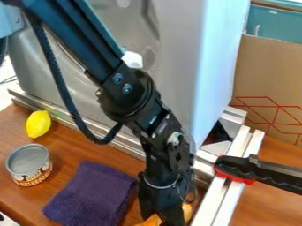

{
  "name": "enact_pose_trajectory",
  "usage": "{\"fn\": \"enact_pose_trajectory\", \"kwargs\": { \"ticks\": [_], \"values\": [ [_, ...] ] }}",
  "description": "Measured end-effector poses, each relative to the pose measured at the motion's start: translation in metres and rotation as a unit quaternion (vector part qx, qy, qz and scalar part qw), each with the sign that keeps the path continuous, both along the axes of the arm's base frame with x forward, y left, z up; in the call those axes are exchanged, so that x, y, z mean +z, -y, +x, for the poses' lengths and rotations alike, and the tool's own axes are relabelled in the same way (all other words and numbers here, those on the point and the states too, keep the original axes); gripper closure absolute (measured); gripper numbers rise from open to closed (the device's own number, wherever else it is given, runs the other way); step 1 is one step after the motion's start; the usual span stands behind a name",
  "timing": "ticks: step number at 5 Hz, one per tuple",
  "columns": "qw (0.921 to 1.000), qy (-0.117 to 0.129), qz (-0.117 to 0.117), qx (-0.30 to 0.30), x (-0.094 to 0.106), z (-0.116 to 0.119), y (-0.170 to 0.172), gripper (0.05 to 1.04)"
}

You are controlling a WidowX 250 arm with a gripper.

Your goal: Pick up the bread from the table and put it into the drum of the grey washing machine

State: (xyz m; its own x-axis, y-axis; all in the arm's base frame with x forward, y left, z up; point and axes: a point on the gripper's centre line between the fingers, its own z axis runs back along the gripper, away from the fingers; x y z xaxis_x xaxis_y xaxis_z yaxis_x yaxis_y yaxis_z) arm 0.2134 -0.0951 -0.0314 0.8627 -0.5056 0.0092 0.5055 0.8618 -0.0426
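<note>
Landmark = folded purple cloth [91, 194] on wood surface [15, 126]. Claw [162, 215] points down just right of it, at an orange-yellow object [154, 220], mostly hidden; contact unclear. Silver-topped can [29, 164] upright, left of cloth. Lemon [38, 124] beyond can, upper left of cloth. Metal rail [126, 145] runs behind cloth, big grey metal box [177, 57] behind that. Black-and-red handle [236, 169] well right of cloth, cardboard box [265, 79] farther back.
</note>
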Motion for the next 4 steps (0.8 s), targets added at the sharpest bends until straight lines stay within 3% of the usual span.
{"fn": "enact_pose_trajectory", "kwargs": {
  "ticks": [1, 2, 3, 4],
  "values": [
    [0.9995, 0.011, 0.031, -0.006, 0.005, -0.007, 0.002, 0.387],
    [0.9965, 0.058, 0.059, -0.015, 0.04, 0.005, 0.001, 0.387],
    [0.9884, 0.124, 0.08, -0.037, 0.066, 0.024, -0.006, 0.387],
    [0.9888, 0.116, 0.09, 0.025, 0.082, 0.025, -0.034, 0.387]
  ]
}}
